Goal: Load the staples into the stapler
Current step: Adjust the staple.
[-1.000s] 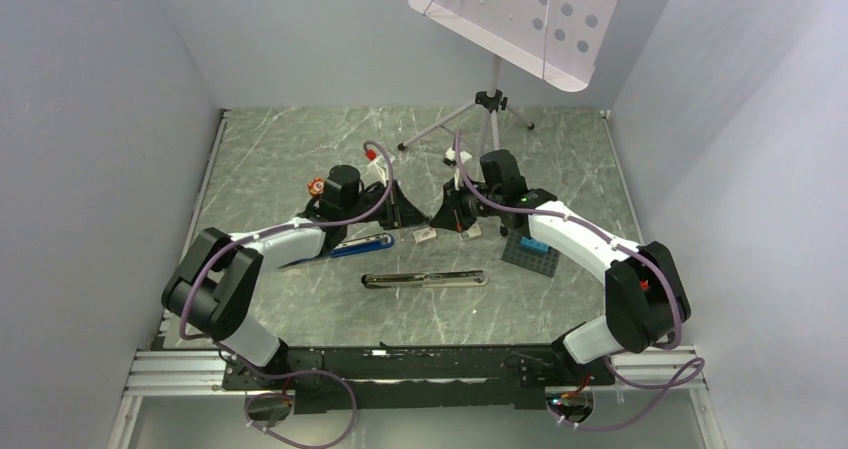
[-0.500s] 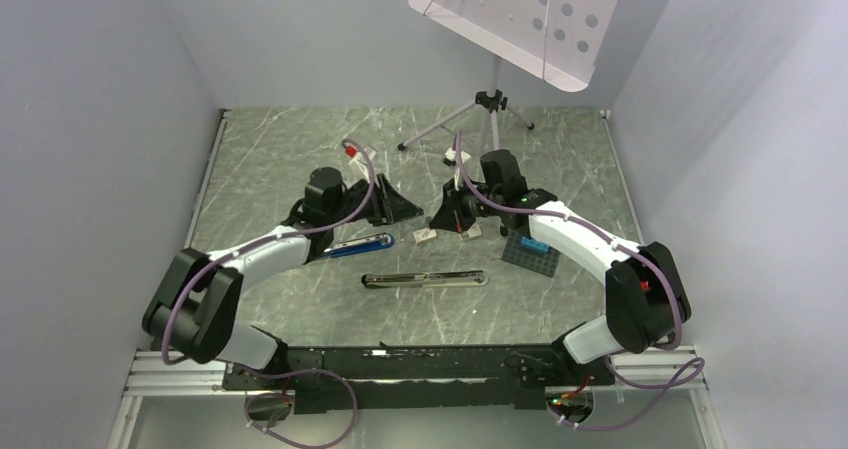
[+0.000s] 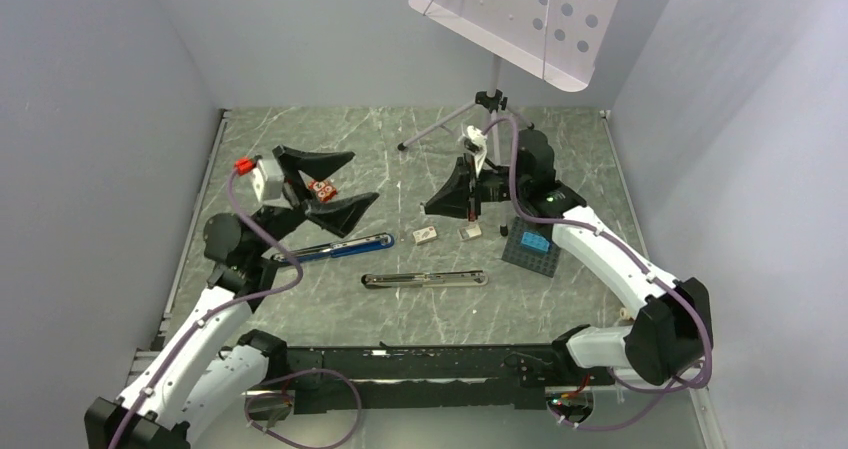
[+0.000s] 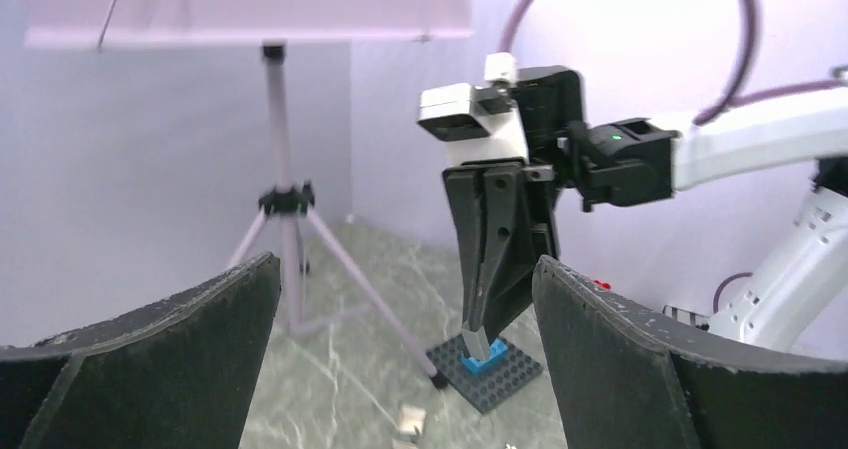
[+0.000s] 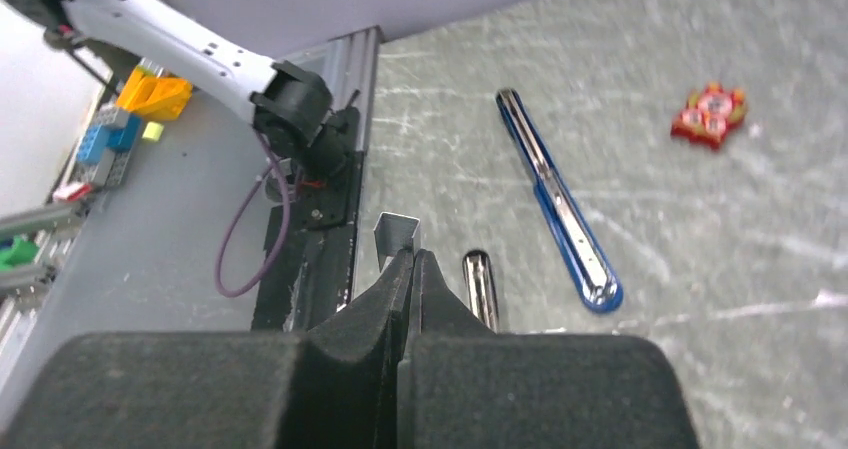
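Observation:
My right gripper [image 3: 433, 207] hangs above the table at centre right. It is shut on the staples [image 5: 397, 233], a small grey metal block that sticks out past its tips [image 4: 478, 346]. A blue stapler [image 3: 336, 248] lies open and flat at centre left, and a silver stapler [image 3: 425, 280] lies just in front of it. The right wrist view shows both, blue stapler [image 5: 556, 201] and silver stapler [image 5: 481, 287], below the held staples. My left gripper [image 3: 365, 177] is raised at the left, wide open and empty, and points towards the right gripper [image 4: 482, 319].
Two small pale blocks [image 3: 425, 235] [image 3: 471, 232] lie between the arms. A dark baseplate [image 3: 524, 258] bearing a blue brick [image 3: 536, 242] sits at the right. A red toy piece [image 3: 322, 191] lies under the left gripper. A tripod stand [image 3: 487, 102] stands at the back.
My left gripper opened wide, lifted and pulled back to the left, away from the centre. The right gripper rose off the table and shifted slightly back, still shut on the staples.

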`<act>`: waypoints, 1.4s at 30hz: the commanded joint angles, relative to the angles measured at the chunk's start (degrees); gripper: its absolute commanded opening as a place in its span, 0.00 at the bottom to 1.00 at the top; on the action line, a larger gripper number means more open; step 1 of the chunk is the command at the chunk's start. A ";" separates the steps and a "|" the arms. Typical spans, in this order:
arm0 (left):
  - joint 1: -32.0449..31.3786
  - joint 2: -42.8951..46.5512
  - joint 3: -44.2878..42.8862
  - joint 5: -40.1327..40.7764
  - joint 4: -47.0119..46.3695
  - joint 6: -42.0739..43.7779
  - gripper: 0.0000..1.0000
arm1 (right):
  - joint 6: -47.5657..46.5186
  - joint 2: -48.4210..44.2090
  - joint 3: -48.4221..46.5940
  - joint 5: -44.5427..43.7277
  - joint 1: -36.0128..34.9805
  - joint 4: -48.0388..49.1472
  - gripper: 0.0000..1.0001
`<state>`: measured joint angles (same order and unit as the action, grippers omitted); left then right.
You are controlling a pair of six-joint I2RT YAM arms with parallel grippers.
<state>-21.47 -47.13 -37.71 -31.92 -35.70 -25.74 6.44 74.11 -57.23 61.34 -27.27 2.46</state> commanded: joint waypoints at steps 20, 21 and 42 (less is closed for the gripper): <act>-5.66 -12.87 -5.13 -27.60 -22.38 -5.77 0.77 | -9.34 -2.12 -4.94 11.24 -4.46 15.31 0.00; -5.80 -12.50 -4.94 -27.07 -21.25 -4.81 0.75 | -8.96 -2.19 -4.87 11.20 -4.45 15.56 0.00; -7.53 -14.21 -6.59 -23.74 -13.49 -0.15 0.54 | -1.52 -2.13 -2.80 11.12 -4.71 21.88 0.00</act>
<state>-28.36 -61.01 -41.85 -56.71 -48.62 -27.55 4.25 73.34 -60.34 71.13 -31.70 21.08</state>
